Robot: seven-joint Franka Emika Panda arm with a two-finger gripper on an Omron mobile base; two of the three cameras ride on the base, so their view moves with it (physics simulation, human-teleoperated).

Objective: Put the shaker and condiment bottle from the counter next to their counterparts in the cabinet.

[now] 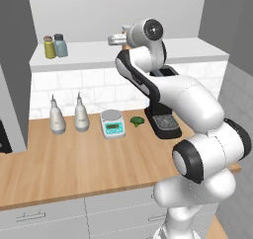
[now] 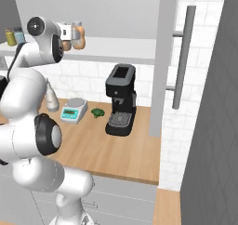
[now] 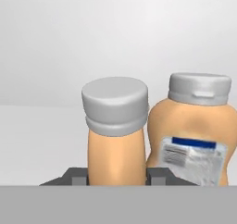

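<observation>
In the hand view, my gripper (image 3: pixel 118 177) is shut on the slim orange condiment bottle (image 3: pixel 115 149), with a dark fingertip (image 3: pixel 76 176) on each side of it. The bottle stands upright. Right beside it is its counterpart, the bigger bulging orange bottle (image 3: pixel 194 126) with a silver cap and a label. The base views show the hand (image 2: pixel 67 32) up at the white cabinet shelf (image 1: pixel 99 53), the two orange bottles (image 2: pixel 79 37) close together. At the shelf's left end the pale blue-grey shaker (image 1: pixel 61 45) stands next to the yellow-green shaker (image 1: pixel 49 47).
On the wooden counter (image 1: pixel 74 164) below stand two white spray bottles (image 1: pixel 57 117), a small kitchen scale (image 1: pixel 112 123), a piece of broccoli (image 1: pixel 137 121) and a black coffee machine (image 2: pixel 121 101). A tall grey panel with a long handle (image 2: pixel 183 56) rises at the right.
</observation>
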